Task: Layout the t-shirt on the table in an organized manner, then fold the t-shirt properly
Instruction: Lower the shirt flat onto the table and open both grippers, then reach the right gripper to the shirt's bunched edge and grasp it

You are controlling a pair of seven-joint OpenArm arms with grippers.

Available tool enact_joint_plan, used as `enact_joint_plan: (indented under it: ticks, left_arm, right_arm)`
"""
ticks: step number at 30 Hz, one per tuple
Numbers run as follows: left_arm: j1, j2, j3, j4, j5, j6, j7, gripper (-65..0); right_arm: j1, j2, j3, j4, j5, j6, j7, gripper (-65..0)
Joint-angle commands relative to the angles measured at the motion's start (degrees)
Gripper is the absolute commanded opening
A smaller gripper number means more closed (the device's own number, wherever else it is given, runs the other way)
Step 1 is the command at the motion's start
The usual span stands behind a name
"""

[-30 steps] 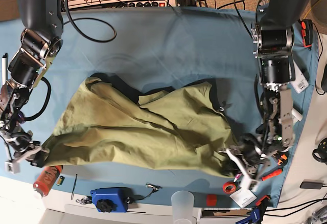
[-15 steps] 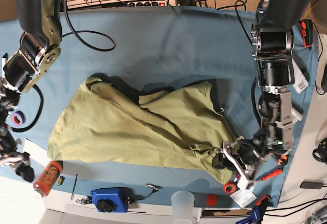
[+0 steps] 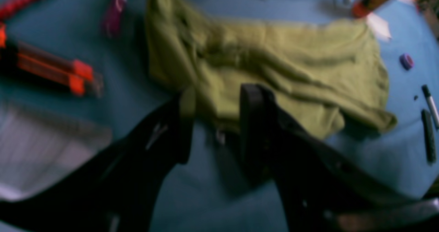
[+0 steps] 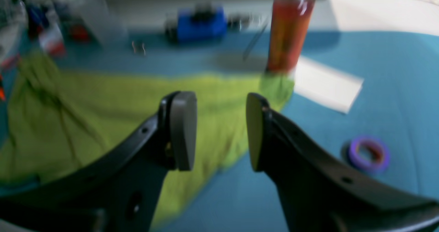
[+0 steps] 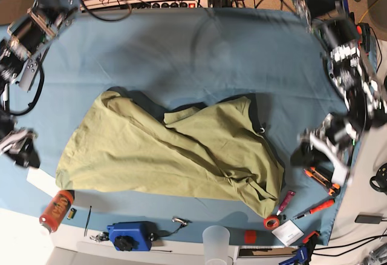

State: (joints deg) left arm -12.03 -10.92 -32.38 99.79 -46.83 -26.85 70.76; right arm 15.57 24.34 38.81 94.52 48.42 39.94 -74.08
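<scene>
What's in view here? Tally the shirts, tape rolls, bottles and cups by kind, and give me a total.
t-shirt: 1
Tape rolls: 2 (red tape roll, purple tape roll)
orange bottle: 1
clear cup: 1
Total: 5
</scene>
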Motion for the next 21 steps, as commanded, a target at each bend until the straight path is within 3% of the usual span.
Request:
enact_joint_plan:
  ticks: [1, 6, 11, 14, 17, 21]
  left_arm:
    - [0.50, -0.72, -1.51, 3.04, -2.14, -0.24, -1.01, -44.0]
    - [11.28, -0.72, -11.41, 13.40, -5.44, -3.13, -0.87, -44.0]
    - [18.05, -0.72, -21.57, 19.26, -8.96, -3.21, -1.62, -44.0]
    - [21.03, -1.38, -24.79, 19.43, -9.03, -3.21, -1.75, -44.0]
    - [23.23, -1.64, -25.99, 19.43, -10.29, -3.23, -1.73, -44.0]
    - [24.46, -1.60, -25.99, 19.43, -10.45, -3.23, -1.73, -44.0]
  right_arm:
    - [-0.57, 1.07, 0.15, 2.16, 1.27, 0.06, 1.14, -40.6]
    - [-10.12, 1.05, 0.13, 6.43, 1.29, 0.06, 0.66, -40.6]
    - [-16.28, 1.05, -1.11, 7.02, 1.25, 0.06, 0.55, -40.6]
    - [-18.62, 1.07, -5.60, 7.02, 0.15, 0.06, 0.57, -40.6]
    - [-18.91, 1.07, -13.33, 6.99, -7.72, 0.06, 1.84, -40.6]
    - [-18.88, 1.07, -22.95, 6.99, -20.13, 0.06, 13.03, -40.6]
